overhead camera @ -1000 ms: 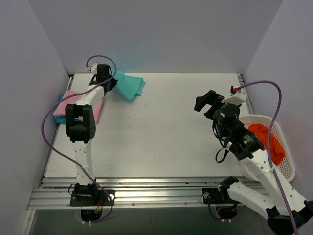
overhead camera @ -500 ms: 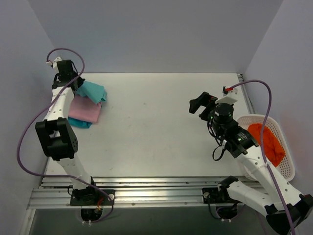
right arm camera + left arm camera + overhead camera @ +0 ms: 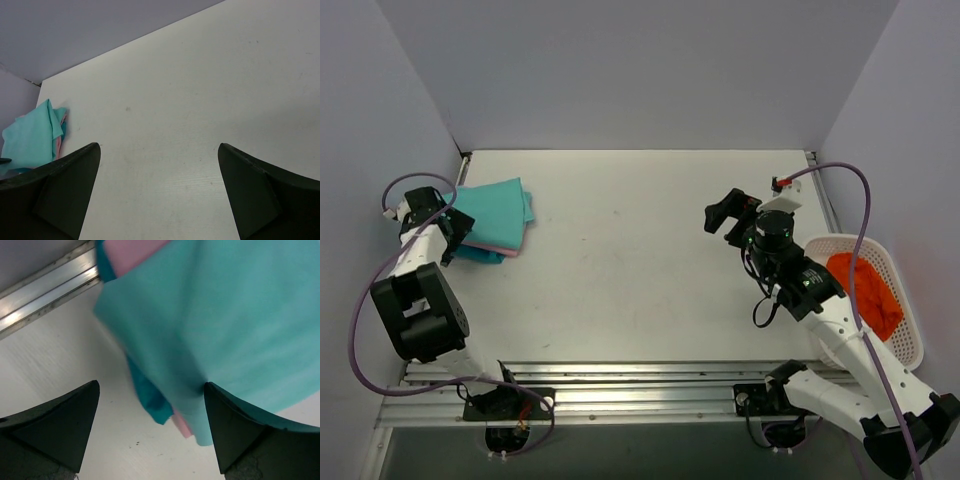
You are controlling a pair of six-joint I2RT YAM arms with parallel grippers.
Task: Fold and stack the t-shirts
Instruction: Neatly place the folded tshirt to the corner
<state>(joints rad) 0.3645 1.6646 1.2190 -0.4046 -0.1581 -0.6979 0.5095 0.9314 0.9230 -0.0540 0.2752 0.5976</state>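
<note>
Three folded t-shirts lie stacked at the far left of the table (image 3: 640,260): the mint-teal t-shirt (image 3: 495,210) on top, the pink t-shirt (image 3: 132,255) beneath it, and the darker turquoise t-shirt (image 3: 146,392) at the bottom, its edge poking out on the near side. The left gripper (image 3: 452,232) sits at the stack's left edge with its fingers spread wide and nothing pinched between them. The right gripper (image 3: 730,216) hovers over bare table right of centre, well apart from the stack, its fingers also spread and holding nothing. At the right edge, a white mesh basket (image 3: 912,335) holds an orange cloth (image 3: 865,285).
</note>
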